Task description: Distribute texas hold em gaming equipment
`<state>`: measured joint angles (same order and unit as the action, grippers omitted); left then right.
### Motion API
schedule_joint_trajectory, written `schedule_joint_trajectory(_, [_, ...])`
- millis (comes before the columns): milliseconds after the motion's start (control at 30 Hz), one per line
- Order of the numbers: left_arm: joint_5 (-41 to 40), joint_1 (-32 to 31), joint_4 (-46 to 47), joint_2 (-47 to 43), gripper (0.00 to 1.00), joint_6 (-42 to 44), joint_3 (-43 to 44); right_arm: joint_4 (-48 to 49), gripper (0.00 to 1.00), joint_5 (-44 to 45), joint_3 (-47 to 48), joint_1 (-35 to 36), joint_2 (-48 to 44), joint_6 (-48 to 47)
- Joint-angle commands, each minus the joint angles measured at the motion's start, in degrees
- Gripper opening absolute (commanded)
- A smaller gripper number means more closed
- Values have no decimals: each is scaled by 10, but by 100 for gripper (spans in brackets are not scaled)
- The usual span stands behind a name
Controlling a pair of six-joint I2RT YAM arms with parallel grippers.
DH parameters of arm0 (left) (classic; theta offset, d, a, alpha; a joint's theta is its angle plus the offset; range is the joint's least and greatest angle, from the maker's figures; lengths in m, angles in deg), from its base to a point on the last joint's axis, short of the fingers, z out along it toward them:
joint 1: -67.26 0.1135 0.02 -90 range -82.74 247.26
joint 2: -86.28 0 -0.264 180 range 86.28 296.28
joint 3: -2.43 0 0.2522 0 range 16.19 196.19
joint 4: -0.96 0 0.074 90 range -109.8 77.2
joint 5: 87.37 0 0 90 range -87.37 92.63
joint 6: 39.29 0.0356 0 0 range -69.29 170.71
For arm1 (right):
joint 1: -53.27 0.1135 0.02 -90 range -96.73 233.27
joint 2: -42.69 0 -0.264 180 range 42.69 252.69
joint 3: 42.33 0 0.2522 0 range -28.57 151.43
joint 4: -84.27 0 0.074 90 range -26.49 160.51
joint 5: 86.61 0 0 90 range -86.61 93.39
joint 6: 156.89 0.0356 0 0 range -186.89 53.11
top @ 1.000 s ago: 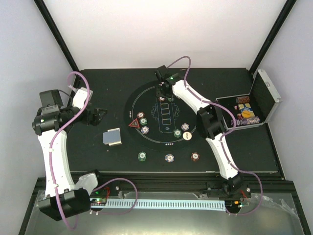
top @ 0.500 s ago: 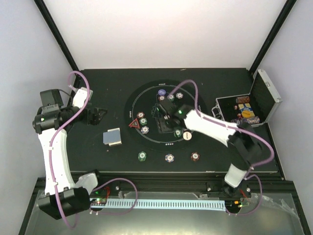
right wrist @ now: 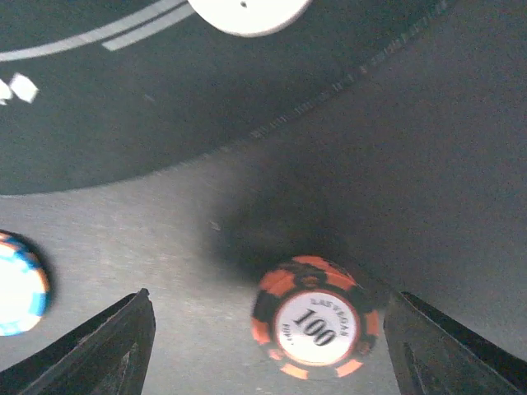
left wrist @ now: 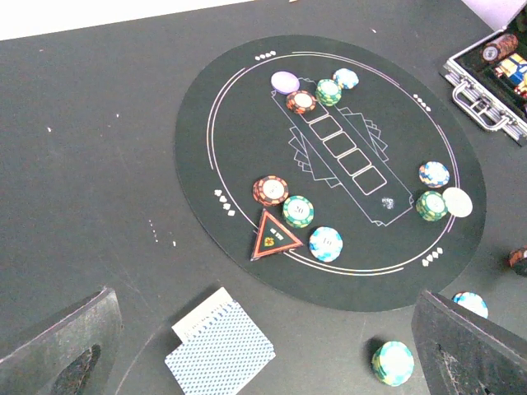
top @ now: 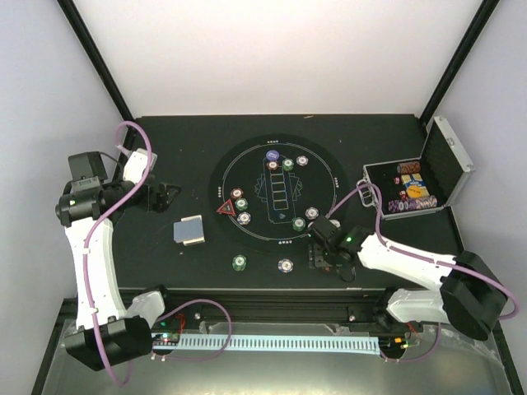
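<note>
Orange-striped chip lies on the surface just off the mat, near right, between the spread jaws of the right gripper; I'd centre over it, then lower squarely before closing.

- The left arm rises from its base at the near left corner, bends at a high elbow on the far left, and its wrist turns to the right.
- The left gripper is held raised with its jaws spread wide. In its wrist view the two dark fingers sit at the lower corners.
- The right arm lies low, stretched leftward from its base.
- The right gripper points downward, jaws well apart.
</note>
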<state>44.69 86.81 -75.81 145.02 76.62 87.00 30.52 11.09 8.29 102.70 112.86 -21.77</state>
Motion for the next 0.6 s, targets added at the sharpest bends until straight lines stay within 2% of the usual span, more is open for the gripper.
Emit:
schedule_joint_trajectory(0, [16,2,-7,-11,99,-5,8,14,79,24,-25,2,13,35])
schedule_joint_trajectory(233, [11,2,-9,-12,99,-3,13,47,72,21,-34,3,63,33])
schedule_joint_trajectory(400, [10,3,-12,-10,99,-4,19,50,64,22,-34,3,73,33])
schedule_joint_trajectory(567, [11,3,-12,-9,99,-4,23,34,60,25,-36,3,64,35])
